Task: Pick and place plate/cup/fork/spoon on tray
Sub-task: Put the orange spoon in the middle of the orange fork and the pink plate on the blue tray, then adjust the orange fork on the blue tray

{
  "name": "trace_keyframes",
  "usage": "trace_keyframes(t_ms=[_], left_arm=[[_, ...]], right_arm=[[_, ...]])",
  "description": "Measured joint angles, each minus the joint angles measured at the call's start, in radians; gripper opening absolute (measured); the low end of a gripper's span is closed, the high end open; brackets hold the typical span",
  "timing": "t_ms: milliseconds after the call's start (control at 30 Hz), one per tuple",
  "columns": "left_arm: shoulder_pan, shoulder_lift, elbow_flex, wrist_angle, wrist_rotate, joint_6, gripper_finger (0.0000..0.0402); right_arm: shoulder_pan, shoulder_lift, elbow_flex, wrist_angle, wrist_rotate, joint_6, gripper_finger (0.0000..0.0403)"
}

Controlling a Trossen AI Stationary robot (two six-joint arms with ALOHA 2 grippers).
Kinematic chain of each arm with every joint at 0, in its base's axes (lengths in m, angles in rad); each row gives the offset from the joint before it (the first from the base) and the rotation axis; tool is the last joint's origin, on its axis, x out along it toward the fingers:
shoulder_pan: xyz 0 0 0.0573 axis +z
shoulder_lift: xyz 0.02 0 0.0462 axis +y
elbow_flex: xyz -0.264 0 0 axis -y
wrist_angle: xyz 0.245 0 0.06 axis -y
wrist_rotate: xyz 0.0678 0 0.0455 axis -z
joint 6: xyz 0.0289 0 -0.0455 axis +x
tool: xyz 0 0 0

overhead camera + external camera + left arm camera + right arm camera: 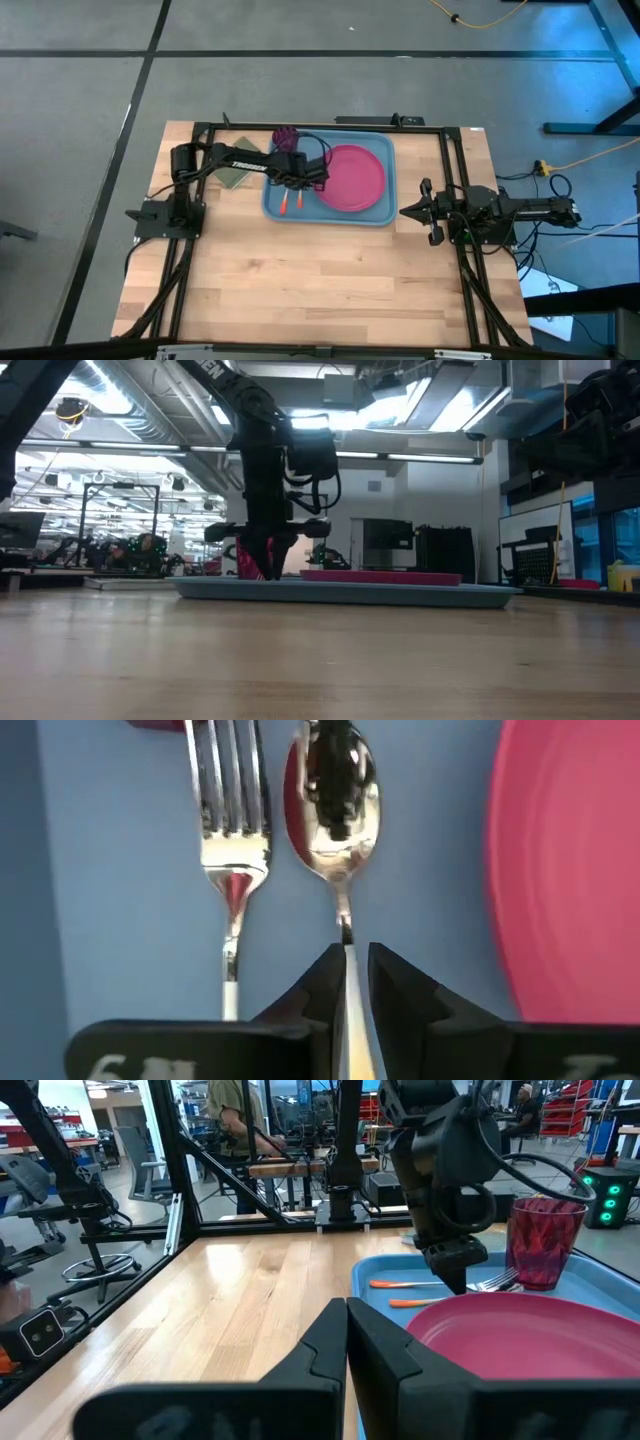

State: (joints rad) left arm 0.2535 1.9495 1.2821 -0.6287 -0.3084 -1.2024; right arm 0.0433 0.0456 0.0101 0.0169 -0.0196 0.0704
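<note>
The spoon (338, 810) lies on the tray (278, 205), and your left claw (348, 982) is right down over its handle, the two fingers standing narrowly on either side of the thin stem. They are not clamping it, but you cannot tell from these views whether they have just let go. The fork (232, 820) lies just beside the spoon, parallel to it, tines pointing the same way, with both orange-red handles toward the tray's near edge. The plate (351, 177) fills the tray's right part, close beside the spoon without touching it. The cup (543, 1240) stands upright at the tray's far left corner, beyond the cutlery. An olive-green pad (233, 176) sits on the tabletop (320, 280) left of the tray, partly under the left arm. Your right claw (407, 212) waits off the tray's right side, fingers closed together and holding nothing.
</note>
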Motion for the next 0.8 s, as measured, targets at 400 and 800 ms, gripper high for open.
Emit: trace_keyframes(t_ms=[400, 800], left_arm=[[-0.001, -0.005, 0.051, -0.022, 0.011, 0.085, 0.0076], [-0.025, -0.072, 0.096, -0.211, -0.096, 0.091, 0.0029]], right_arm=[[0.0, 0.0, 0.0, 0.0, 0.0, 0.0, 0.0016], [0.0, 0.0, 0.0, 0.0, 0.0, 0.0, 0.0016]])
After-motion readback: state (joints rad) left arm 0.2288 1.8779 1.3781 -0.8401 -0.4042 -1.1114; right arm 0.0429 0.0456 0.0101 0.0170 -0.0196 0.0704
